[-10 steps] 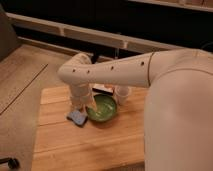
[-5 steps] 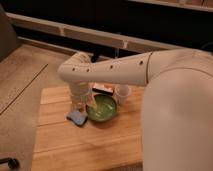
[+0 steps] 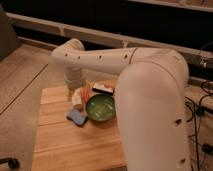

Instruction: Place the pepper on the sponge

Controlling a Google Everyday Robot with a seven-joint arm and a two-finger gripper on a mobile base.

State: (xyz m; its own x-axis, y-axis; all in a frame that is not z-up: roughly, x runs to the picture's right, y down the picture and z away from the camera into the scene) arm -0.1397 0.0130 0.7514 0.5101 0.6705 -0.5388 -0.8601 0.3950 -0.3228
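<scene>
The blue sponge lies flat on the wooden table, just left of the green bowl. My gripper hangs from the white arm, a little above and behind the sponge. A small orange-red shape, seemingly the pepper, shows right beside the gripper near the bowl's back rim. The gripper does not hold it.
A dark and white object sits behind the bowl. My large white arm body covers the table's right side. The floor lies to the left, and a dark wall with rails runs along the back.
The arm's elbow and forearm have risen, and the gripper now sits farther back from the sponge. Sponge and bowl have stayed in place.
</scene>
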